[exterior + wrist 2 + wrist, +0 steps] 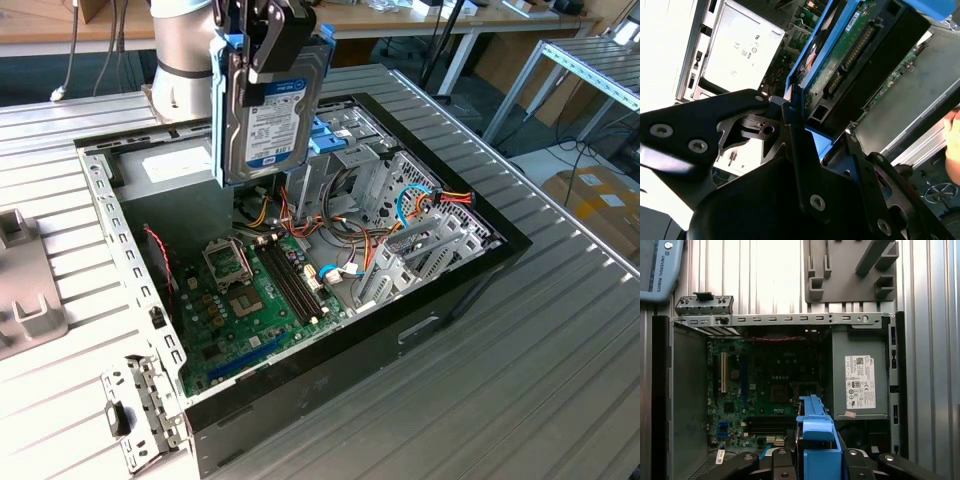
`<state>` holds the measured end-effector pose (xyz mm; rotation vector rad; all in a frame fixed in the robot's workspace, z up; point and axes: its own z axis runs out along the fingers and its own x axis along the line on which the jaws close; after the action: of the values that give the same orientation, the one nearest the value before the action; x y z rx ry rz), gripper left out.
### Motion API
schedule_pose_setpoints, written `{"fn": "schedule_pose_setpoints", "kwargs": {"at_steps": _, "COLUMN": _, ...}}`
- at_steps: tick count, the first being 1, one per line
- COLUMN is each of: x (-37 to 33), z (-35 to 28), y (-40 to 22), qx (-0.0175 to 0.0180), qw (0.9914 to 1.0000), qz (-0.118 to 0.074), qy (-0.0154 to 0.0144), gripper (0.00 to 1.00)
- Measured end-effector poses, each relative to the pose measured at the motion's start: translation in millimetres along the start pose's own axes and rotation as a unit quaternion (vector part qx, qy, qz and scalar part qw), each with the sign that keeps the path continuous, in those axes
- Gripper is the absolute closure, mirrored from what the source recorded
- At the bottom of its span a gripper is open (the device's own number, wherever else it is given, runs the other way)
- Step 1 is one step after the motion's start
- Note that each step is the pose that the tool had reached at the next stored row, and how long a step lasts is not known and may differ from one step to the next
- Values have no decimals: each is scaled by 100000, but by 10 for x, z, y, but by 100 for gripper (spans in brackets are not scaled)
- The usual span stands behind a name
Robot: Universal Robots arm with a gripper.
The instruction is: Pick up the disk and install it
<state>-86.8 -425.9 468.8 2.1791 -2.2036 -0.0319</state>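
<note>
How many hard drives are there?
1. The disk is held upright by the gripper, above the open computer case. More could be hidden inside the metal cage.

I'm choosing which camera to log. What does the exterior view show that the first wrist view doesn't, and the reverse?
Exterior view: the labelled face of the disk, held upright by the gripper above the open case, and the drive cage with orange and blue cables. First wrist view: a grey-blue handheld device on the table beyond the case. Both: the motherboard, the power supply and the disk's light-blue rails.
</note>
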Motion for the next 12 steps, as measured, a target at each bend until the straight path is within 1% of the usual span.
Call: {"fn": "schedule_pose_setpoints", "kwargs": {"at_steps": 12, "x": 54, "z": 3, "y": -23, "qx": 2, "qw": 100000, "qz": 7, "qy": 155, "gripper": 63}}
